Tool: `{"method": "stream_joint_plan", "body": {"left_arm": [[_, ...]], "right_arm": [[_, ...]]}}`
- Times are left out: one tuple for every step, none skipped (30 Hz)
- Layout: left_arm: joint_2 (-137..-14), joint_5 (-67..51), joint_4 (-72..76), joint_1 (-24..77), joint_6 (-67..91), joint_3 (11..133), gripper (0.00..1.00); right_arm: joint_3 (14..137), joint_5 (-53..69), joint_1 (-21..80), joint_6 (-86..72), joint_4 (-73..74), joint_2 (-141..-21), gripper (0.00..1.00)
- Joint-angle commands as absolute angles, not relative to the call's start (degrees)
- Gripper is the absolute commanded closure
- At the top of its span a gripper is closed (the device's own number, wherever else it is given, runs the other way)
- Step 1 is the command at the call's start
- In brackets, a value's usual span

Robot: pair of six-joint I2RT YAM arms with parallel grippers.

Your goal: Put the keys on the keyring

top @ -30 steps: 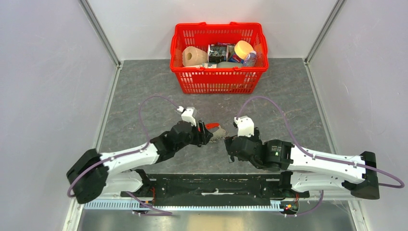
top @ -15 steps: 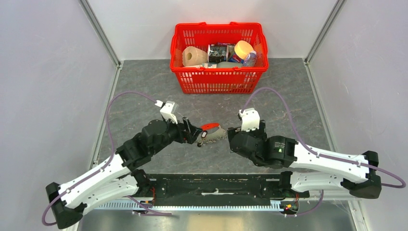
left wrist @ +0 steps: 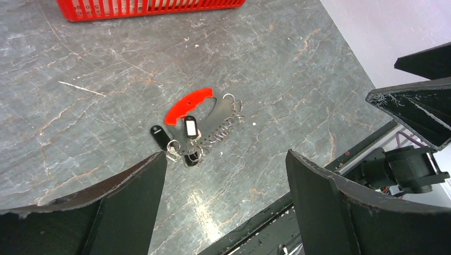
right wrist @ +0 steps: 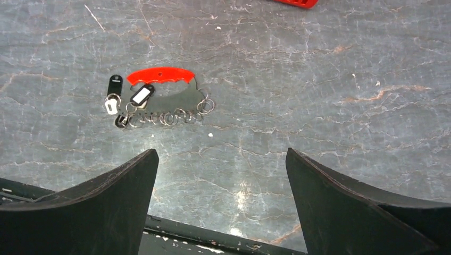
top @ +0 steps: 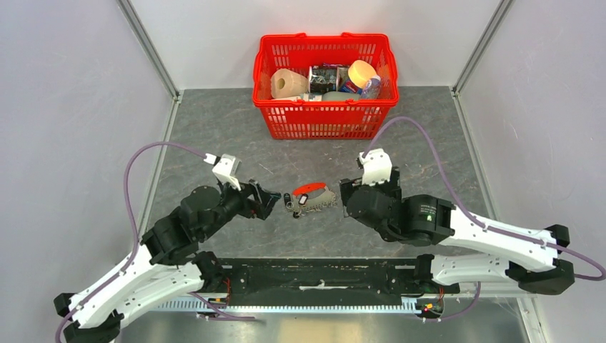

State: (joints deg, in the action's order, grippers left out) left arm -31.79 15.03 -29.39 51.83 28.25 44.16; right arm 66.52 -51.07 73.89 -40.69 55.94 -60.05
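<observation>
The keyring (top: 312, 196) lies flat on the tabletop (top: 214, 136), midway between the two arms and well clear of the basket (top: 325, 118). The left pincer (top: 271, 204) and the right pincer (top: 344, 200) are raised well above it, each with jaws apart and holding nothing. The key (right wrist: 114, 85) rests at the left end of the bunch, its silvery end touching the rings (right wrist: 165, 118); I cannot tell whether it is threaded on or only lying against them. I judge that no grasp is in hand, so the step is the arms drawing back up and away after letting go. Any new grasp would likely call for one pincer to pin the strap (right wrist: 162, 76) while the other nips the key's thin black head, a fine grasp on a flat piece. The strap is smooth, curved and scalloped; the rings are thin wire loops; the tag (right wrist: 141, 95) is small and oblong; the tabletop is hard, grey-veined and faintly glossy.
</observation>
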Motion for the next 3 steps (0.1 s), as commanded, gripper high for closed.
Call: {"method": "stream_joint_plan", "body": {"left_arm": [[-30.82, 16.34, -31.73, 51.67, 24.98, 46.59, 0.11], [-30.45, 16.35, -31.73, 51.68, 25.07, 46.42, 0.11], [-30.13, 16.26, -31.73, 51.68, 25.1, 46.32, 0.1]], "right_arm": [[68.73, -49.49, 74.09, -37.25, 55.97, -58.73, 0.03], [69.03, -50.12, 74.11, -37.84, 56.33, -59.05, 0.03], [69.52, -51.23, 74.09, -39.38, 57.55, -59.78, 0.03]]}}
